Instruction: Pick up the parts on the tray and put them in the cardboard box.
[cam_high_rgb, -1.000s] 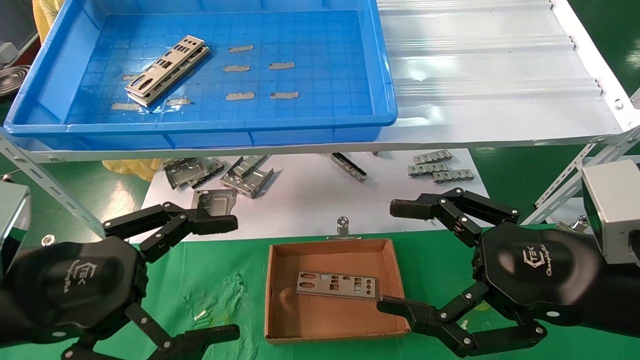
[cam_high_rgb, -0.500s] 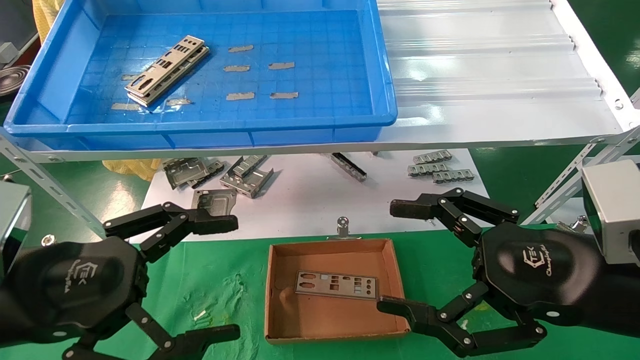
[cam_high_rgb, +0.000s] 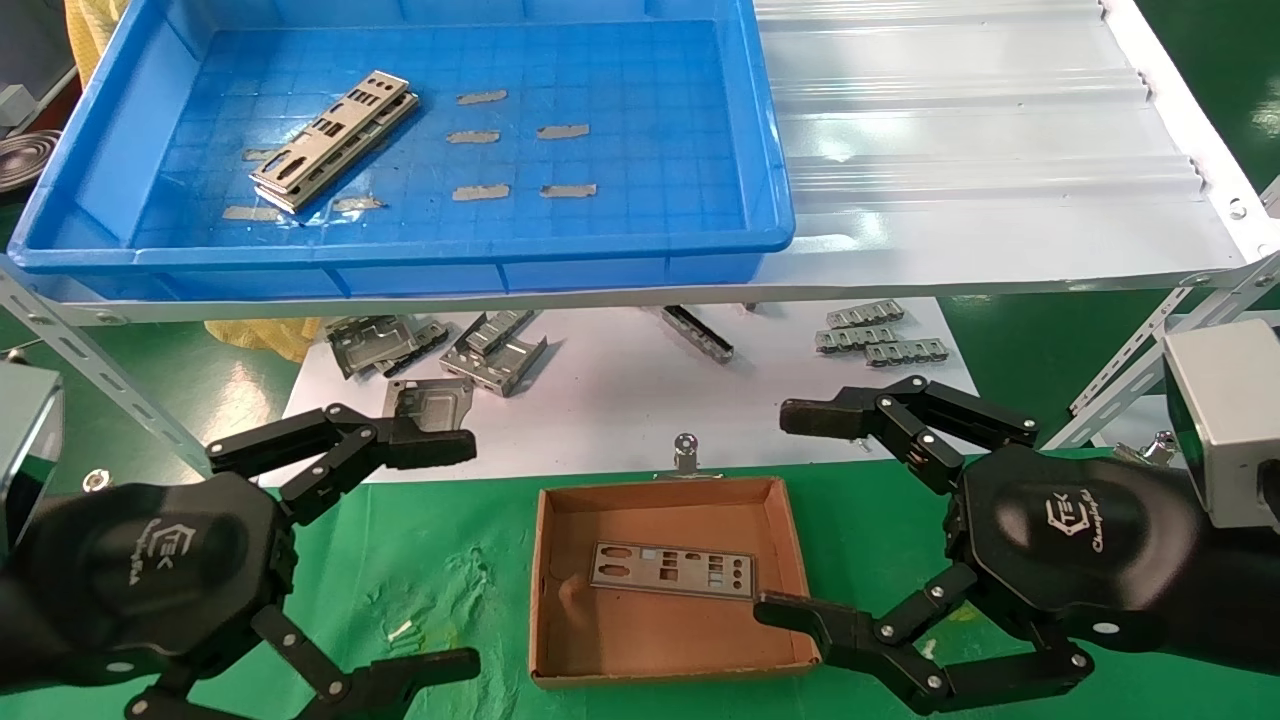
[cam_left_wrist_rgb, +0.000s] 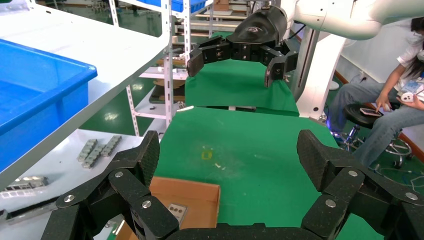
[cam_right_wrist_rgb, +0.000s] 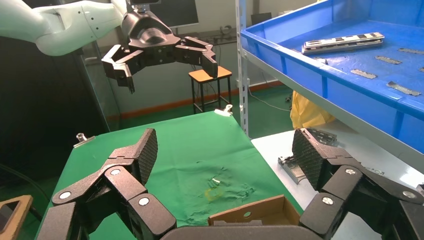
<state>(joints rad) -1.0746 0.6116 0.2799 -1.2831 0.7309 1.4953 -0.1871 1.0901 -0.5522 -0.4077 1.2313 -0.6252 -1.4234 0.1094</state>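
Glossy plastic tray (cam_high_rgb: 770, 180), matt cardboard box (cam_high_rgb: 795, 560), metal parts (cam_high_rgb: 335, 140)

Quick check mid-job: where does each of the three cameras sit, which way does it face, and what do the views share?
Head view: on the head, looking forward and down at the tray, parts and cardboard box; left claw and right claw both open, either side of the box.
Left wrist view: behind the left claw, facing across the green cloth to the right claw.
Right wrist view: behind the right claw, facing the left claw.
Shared: tray, box and cloth in all three.
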